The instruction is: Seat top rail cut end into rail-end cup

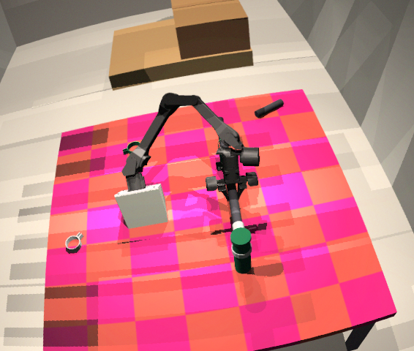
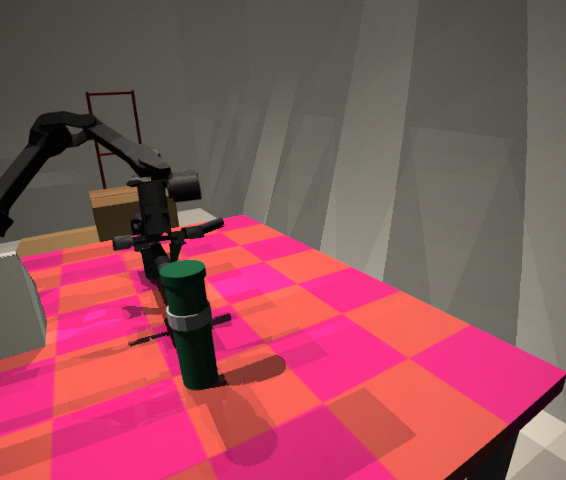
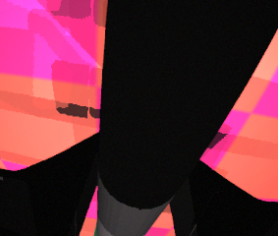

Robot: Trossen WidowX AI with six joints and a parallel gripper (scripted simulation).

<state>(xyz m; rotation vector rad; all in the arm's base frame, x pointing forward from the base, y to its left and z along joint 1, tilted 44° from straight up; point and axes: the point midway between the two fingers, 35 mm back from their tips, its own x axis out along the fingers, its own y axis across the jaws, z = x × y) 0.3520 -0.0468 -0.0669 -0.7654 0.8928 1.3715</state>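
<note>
The tool [image 1: 232, 192] [image 2: 160, 254] [image 3: 138, 142] is clamped on the rail [image 1: 234, 208] [image 2: 159, 260] [image 3: 129, 216], gripping it from above, and here's the rail pointing straight at the big post [image 1: 242, 264] [image 2: 198, 356]! In the top view it lies right of the middle of the worktop [image 1: 373, 302] [image 2: 459, 372], its forward end aimed towards the near edge, the post between it and that edge. The pale cup [image 1: 237, 225] shows right at the rail's end, tucked beside the green cap [image 1: 241, 235] [image 2: 182, 269]. How deep the cut end sits, I cannot tell.

Now the handling: this looks like a stiff, round tube, probably hollow and fairly light, unlikely to bend or break. Smooth sides, though, so a hard shove could make it slide or roll between the fingers. The hold to want is this one, square across the tube, a little short of the cut end, leaving that end free to enter. Push along its length, gently; a sideways lean could lever the cup and drag the band [image 1: 241, 252] [image 2: 189, 317] down the post. Once it bottoms out, spread the fingers evenly and lift away cleanly!
</note>
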